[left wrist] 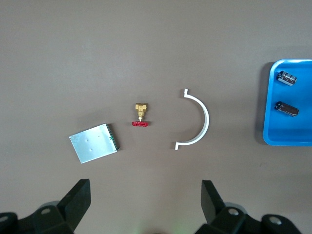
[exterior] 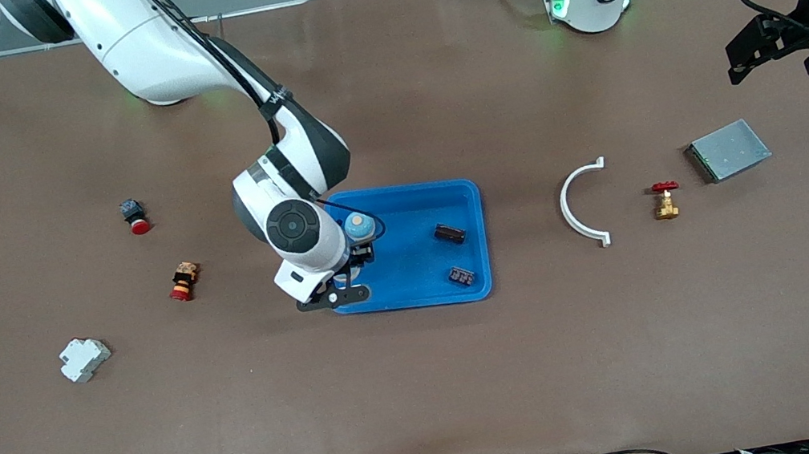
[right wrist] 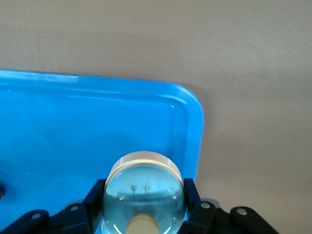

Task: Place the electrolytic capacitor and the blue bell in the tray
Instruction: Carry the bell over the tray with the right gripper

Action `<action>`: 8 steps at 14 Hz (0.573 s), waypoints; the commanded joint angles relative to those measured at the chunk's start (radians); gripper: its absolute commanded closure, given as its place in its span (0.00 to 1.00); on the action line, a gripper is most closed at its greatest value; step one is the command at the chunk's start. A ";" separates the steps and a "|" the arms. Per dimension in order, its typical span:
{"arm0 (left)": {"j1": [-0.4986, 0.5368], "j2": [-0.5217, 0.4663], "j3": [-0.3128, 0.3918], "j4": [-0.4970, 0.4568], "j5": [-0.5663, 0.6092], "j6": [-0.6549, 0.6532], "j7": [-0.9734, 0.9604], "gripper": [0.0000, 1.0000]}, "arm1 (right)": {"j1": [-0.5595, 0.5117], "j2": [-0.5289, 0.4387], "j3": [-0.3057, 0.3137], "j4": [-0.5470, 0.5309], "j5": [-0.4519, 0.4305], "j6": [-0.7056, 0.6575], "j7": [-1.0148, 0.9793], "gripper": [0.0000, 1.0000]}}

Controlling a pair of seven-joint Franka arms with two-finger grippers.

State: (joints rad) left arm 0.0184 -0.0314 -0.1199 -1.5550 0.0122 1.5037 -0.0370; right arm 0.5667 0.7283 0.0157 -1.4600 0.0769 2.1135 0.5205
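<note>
Blue dome-shaped bell point(exterior: 359, 226) with a pale base ring sits clamped between the fingers of the right claw point(exterior: 357, 260), over the shallow bright-blue plastic tray point(exterior: 414, 290) near the tray's edge at the right arm's end. The right arm reaches down from its base, wrist bent over that tray edge. Two small dark components point(exterior: 449, 233) point(exterior: 461, 276) lie in the tray toward the left arm's end, with bare tray floor between them and the bell. The left claw point(left wrist: 145, 204) waits, fingers apart, over the brown counter point(exterior: 431, 393) above a grey metal box point(exterior: 728, 150). At 9 o'clock from that box in the front view stand a brass valve with red handle point(exterior: 665, 199) and a white plastic half-ring clamp point(exterior: 579, 204).
</note>
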 commanded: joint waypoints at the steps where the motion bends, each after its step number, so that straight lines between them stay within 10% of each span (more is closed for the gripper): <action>1: 0.002 0.002 -0.003 0.004 -0.001 0.006 0.000 0.00 | 0.033 0.046 -0.011 0.039 0.014 0.031 0.039 0.85; 8: 0.005 0.005 -0.003 0.007 -0.003 0.006 -0.001 0.00 | 0.039 0.083 -0.013 0.047 0.004 0.054 0.038 0.85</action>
State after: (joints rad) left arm 0.0187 -0.0290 -0.1198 -1.5550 0.0122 1.5038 -0.0378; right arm 0.5962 0.7872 0.0135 -1.4487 0.0769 2.1640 0.5457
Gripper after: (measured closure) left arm 0.000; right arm 0.317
